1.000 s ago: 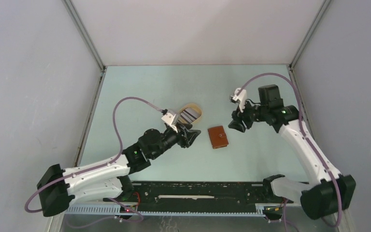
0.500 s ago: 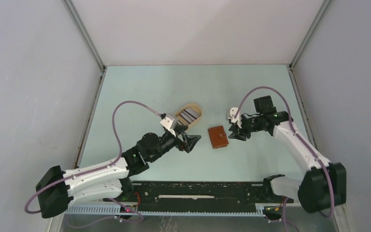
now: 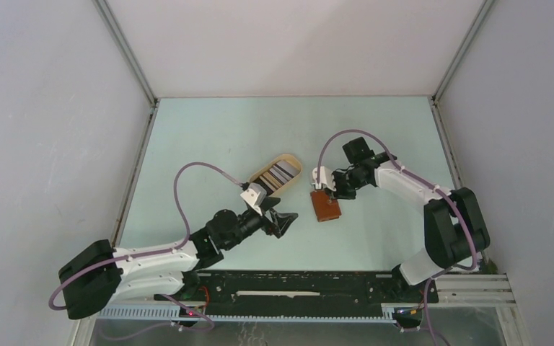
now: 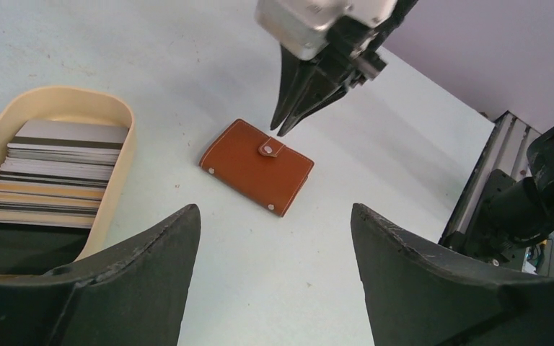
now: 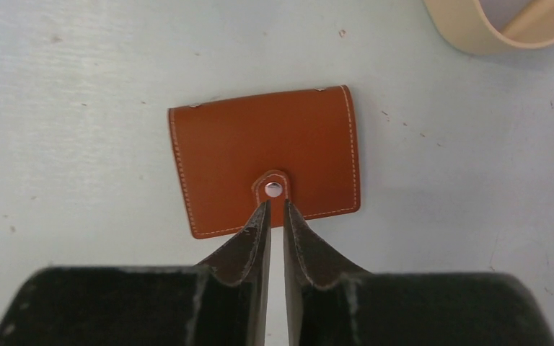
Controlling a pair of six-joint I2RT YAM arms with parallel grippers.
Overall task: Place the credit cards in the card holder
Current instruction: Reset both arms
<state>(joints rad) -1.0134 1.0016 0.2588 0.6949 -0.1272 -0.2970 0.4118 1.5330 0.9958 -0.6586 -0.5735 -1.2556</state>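
Speckled pale table (image 3: 223, 130) (card holder (image 3: 327, 209) closed) between grey walls (image 3: 43, 108).

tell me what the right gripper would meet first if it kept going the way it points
Most likely the card holder, at its snap tab. The right gripper, nearly closed, points straight at the snap from just beside it. Whether it touches the leather yet is unclear.

Bright, even light — soft shadows, sharp focus throughout.
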